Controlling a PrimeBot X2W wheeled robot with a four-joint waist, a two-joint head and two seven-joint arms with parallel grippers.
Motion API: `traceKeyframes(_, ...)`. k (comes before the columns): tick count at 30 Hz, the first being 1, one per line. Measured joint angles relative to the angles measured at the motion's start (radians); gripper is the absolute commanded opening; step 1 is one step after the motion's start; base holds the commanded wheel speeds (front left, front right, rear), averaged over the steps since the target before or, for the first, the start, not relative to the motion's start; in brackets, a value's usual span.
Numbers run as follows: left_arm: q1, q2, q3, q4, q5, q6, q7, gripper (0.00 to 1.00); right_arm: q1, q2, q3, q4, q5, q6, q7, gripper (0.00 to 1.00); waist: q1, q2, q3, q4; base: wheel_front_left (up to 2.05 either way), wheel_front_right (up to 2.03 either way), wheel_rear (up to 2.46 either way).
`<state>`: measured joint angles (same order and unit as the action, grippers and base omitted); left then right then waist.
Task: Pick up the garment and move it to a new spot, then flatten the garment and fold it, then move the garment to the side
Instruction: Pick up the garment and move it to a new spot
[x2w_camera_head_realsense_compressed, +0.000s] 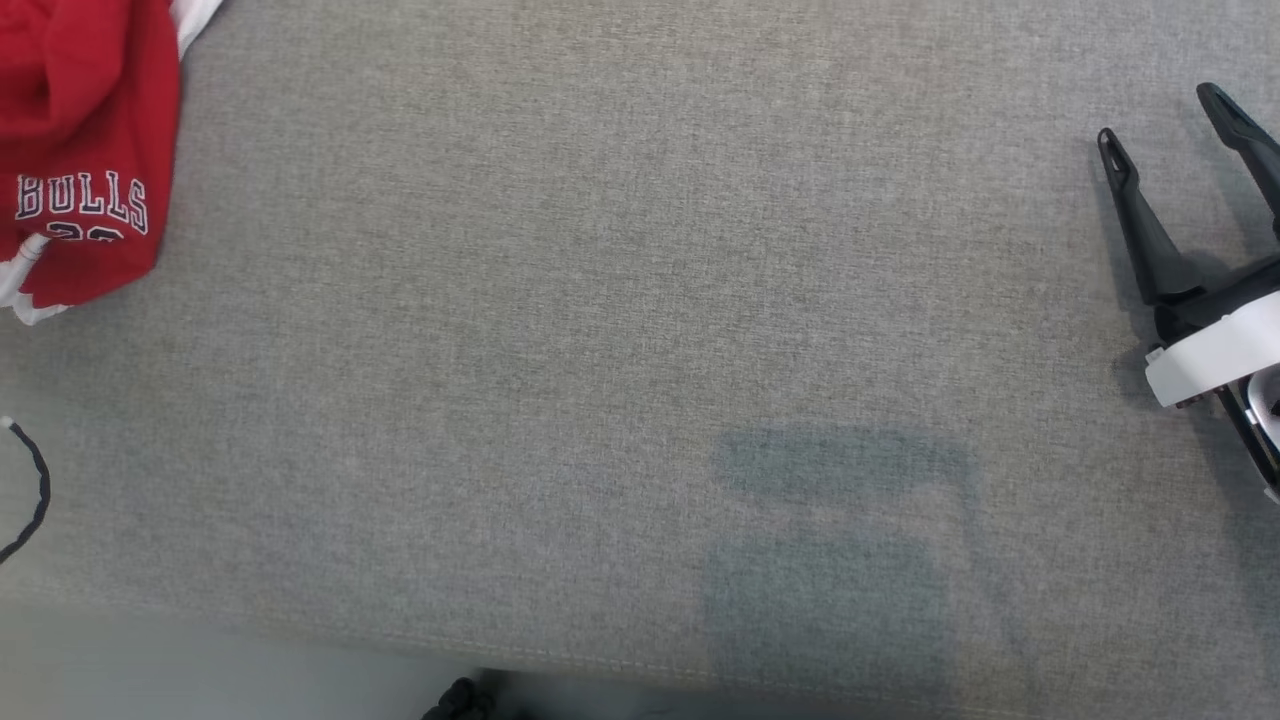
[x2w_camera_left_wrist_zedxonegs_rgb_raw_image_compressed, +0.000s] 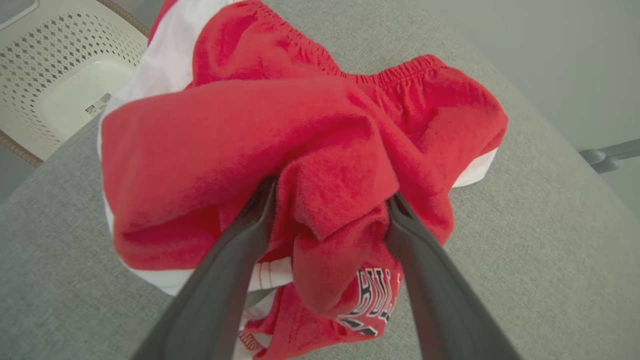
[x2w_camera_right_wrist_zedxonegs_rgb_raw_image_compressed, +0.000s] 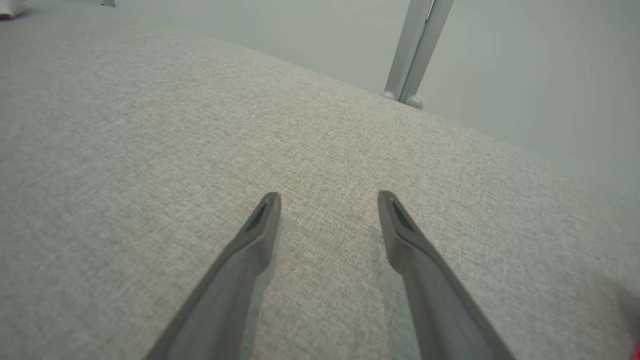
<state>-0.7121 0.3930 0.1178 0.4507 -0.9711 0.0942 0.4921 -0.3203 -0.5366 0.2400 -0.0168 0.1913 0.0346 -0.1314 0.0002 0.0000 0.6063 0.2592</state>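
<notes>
The garment (x2w_camera_head_realsense_compressed: 85, 150) is a crumpled red piece with white trim and "BULLS" lettering, lying at the far left of the grey fabric surface (x2w_camera_head_realsense_compressed: 620, 300) in the head view. In the left wrist view the garment (x2w_camera_left_wrist_zedxonegs_rgb_raw_image_compressed: 280, 130) is a bunched heap. My left gripper (x2w_camera_left_wrist_zedxonegs_rgb_raw_image_compressed: 330, 195) is pushed into it with its jaws wide apart, a fold of red cloth lies between the fingers, and the fingertips are hidden under the folds. At the far right, my right gripper (x2w_camera_head_realsense_compressed: 1162, 118) hovers open over bare surface, far from the garment. In its own wrist view the right gripper (x2w_camera_right_wrist_zedxonegs_rgb_raw_image_compressed: 328, 196) has nothing between its fingers.
A white perforated basket (x2w_camera_left_wrist_zedxonegs_rgb_raw_image_compressed: 60, 70) stands beyond the surface's edge behind the garment. A black cable (x2w_camera_head_realsense_compressed: 35, 490) loops in at the left edge. A grey metal post (x2w_camera_right_wrist_zedxonegs_rgb_raw_image_compressed: 417, 50) stands past the far edge. The surface's front edge (x2w_camera_head_realsense_compressed: 600, 650) runs along the bottom.
</notes>
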Motion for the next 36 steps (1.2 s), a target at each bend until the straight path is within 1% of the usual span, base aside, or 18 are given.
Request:
traceKeyframes(1, 0.000, 0.000, -0.009, 0.013, 0.008, 0.000, 0.000, 1.00, 0.000, -0.003, -0.003, 0.001, 0.000, 0.000, 0.000, 1.00, 0.0000, 0.0000, 0.007, -0.005, 0.00, 0.00, 0.00)
traceKeyframes(2, 0.000, 0.001, -0.018, 0.029, 0.014, 0.000, 0.002, 0.67, 0.000, -0.003, -0.004, 0.002, 0.000, 0.000, -0.004, 1.00, 0.0000, 0.0000, 0.013, -0.009, 0.00, 0.00, 0.00)
traceKeyframes(3, 0.000, 0.001, -0.025, 0.044, 0.024, 0.002, 0.001, 0.05, -0.001, -0.003, -0.004, 0.006, 0.000, -0.001, -0.009, 1.00, 0.0000, 0.0000, 0.017, -0.013, 0.00, 0.00, 0.00)
traceKeyframes(4, -0.001, 0.000, -0.027, 0.056, 0.037, 0.002, -0.001, 0.00, -0.001, -0.003, -0.003, 0.007, 0.000, -0.001, -0.010, 1.00, 0.0000, 0.0000, 0.019, -0.017, 0.00, 0.00, 0.00)
traceKeyframes(9, -0.021, -0.001, -0.044, 0.092, 0.057, 0.002, -0.012, 0.00, -0.002, -0.001, -0.001, 0.030, 0.000, -0.001, -0.018, 1.00, -0.0001, 0.0000, 0.008, -0.020, 0.00, 0.00, 0.00)
traceKeyframes(13, -0.077, -0.002, -0.061, 0.094, 0.065, -0.004, -0.036, 0.00, 0.000, 0.011, 0.013, 0.065, 0.000, -0.001, -0.037, 1.00, -0.0001, 0.0000, -0.019, -0.017, 0.00, 0.00, 0.00)
traceKeyframes(15, -0.097, -0.003, -0.081, 0.083, 0.071, -0.029, -0.035, 0.00, 0.000, 0.023, 0.025, 0.076, 0.000, 0.000, -0.045, 1.00, -0.0001, 0.0000, -0.033, -0.016, 0.00, 0.00, 0.00)
traceKeyframes(18, -0.137, -0.018, -0.121, 0.047, 0.070, -0.078, -0.024, 0.00, 0.000, 0.048, 0.042, 0.085, 0.000, 0.002, -0.053, 1.00, -0.0001, 0.0000, -0.056, -0.017, 0.00, 0.00, 0.00)
traceKeyframes(20, -0.162, -0.037, -0.165, 0.017, 0.070, -0.119, -0.007, 0.00, 0.000, 0.062, 0.053, 0.095, 0.001, 0.008, -0.058, 1.00, -0.0002, 0.0000, -0.072, -0.019, 0.00, 0.00, 0.00)
traceKeyframes(24, -0.197, -0.088, -0.236, -0.045, 0.068, -0.185, 0.027, 0.00, 0.000, 0.090, 0.068, 0.117, 0.002, 0.008, -0.071, 1.00, -0.0002, 0.0000, -0.105, -0.027, 0.00, 0.00, 0.00)
traceKeyframes(26, -0.208, -0.109, -0.268, -0.072, 0.064, -0.201, 0.047, 0.00, -0.001, 0.106, 0.074, 0.129, 0.002, 0.008, -0.078, 1.00, -0.0002, 0.0000, -0.121, -0.034, 0.00, 0.00, 0.00)
traceKeyframes(29, -0.212, -0.150, -0.301, -0.113, 0.045, -0.203, 0.072, 0.00, -0.001, 0.130, 0.084, 0.151, 0.003, 0.008, -0.088, 1.00, -0.0002, 0.0000, -0.147, -0.047, 0.00, 0.00, 0.00)
traceKeyframes(32, -0.213, -0.224, -0.291, -0.141, -0.024, -0.199, 0.083, 0.00, 0.000, 0.153, 0.091, 0.171, 0.009, 0.008, -0.092, 1.00, -0.0002, 0.0000, -0.174, -0.064, 0.00, 0.00, 0.00)
traceKeyframes(34, -0.214, -0.279, -0.266, -0.142, -0.073, -0.178, 0.083, 0.00, 0.001, 0.169, 0.096, 0.184, 0.016, 0.008, -0.097, 1.00, -0.0002, 0.0000, -0.192, -0.076, 0.00, 0.00, 0.00)
traceKeyframes(36, -0.213, -0.318, -0.250, -0.142, -0.089, -0.142, 0.080, 0.00, 0.001, 0.186, 0.104, 0.192, 0.025, 0.008, -0.097, 1.00, -0.0003, 0.0000, -0.209, -0.090, 0.00, 0.00, 0.00)
